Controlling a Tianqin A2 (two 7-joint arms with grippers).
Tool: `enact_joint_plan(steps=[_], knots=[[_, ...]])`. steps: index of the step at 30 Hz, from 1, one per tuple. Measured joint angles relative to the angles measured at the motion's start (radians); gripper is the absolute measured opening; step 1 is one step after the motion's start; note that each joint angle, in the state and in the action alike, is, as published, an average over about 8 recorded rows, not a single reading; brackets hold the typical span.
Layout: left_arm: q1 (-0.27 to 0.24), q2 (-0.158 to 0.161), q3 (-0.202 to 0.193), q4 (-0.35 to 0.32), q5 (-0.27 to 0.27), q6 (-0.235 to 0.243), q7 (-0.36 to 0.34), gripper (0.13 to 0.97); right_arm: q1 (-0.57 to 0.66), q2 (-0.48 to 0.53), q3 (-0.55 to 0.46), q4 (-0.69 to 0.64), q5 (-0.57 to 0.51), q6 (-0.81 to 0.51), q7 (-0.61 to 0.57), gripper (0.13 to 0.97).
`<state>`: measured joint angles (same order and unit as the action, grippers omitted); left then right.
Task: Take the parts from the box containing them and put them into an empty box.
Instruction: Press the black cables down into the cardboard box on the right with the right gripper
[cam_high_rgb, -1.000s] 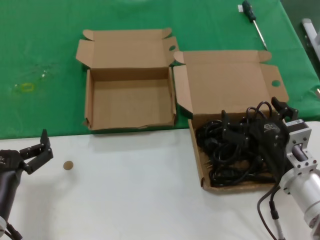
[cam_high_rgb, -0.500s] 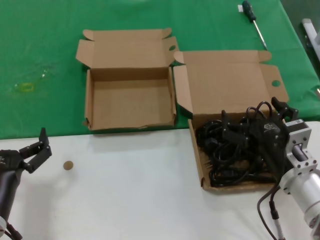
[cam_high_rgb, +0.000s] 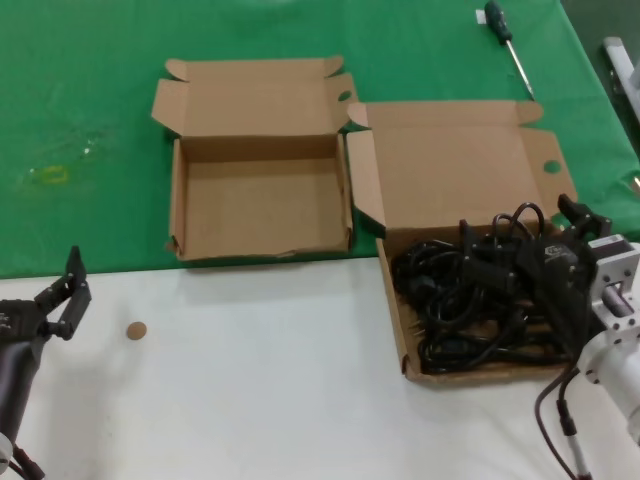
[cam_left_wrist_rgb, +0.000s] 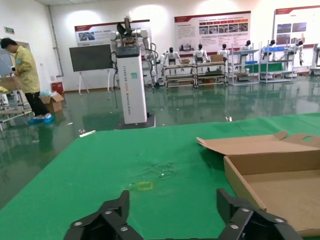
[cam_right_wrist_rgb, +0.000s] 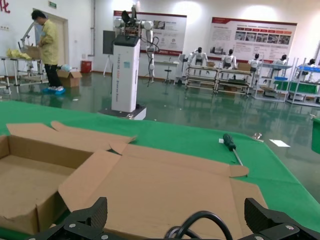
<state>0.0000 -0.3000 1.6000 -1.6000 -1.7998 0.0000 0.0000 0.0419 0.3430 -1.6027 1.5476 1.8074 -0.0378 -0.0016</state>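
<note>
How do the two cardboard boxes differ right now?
The box on the robot's left holds nothing; the box on the right is packed with tangled black cables. The left box sits wholly on the green cloth; the right box's tray rests on the white table. Both are shallow, brown, with lids open.

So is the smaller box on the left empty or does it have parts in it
Empty: the smaller box shows only bare cardboard floor, while the black cables all lie in the larger box.
</note>
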Motion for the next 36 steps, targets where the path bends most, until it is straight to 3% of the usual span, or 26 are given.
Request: enact_joint_plan(steps=[15, 19, 27, 36], knots=[[0.0, 0.0, 0.0, 0.0, 0.0, 0.0, 0.0, 0.37, 0.038, 0.142, 0.009, -0.035, 0.002, -0.164, -0.039, 0.966], [0.0, 0.0, 0.0, 0.0, 0.0, 0.0, 0.0, 0.37, 0.06, 0.199, 0.002, -0.044, -0.004, -0.235, -0.063, 0.966], [0.0, 0.0, 0.0, 0.0, 0.0, 0.0, 0.0, 0.229, 0.118, 0.314, -0.019, -0.076, 0.002, -0.42, -0.151, 0.966], [0.0, 0.0, 0.0, 0.0, 0.0, 0.0, 0.0, 0.16, 0.208, 0.417, -0.049, -0.109, 0.003, -0.618, -0.304, 0.966]])
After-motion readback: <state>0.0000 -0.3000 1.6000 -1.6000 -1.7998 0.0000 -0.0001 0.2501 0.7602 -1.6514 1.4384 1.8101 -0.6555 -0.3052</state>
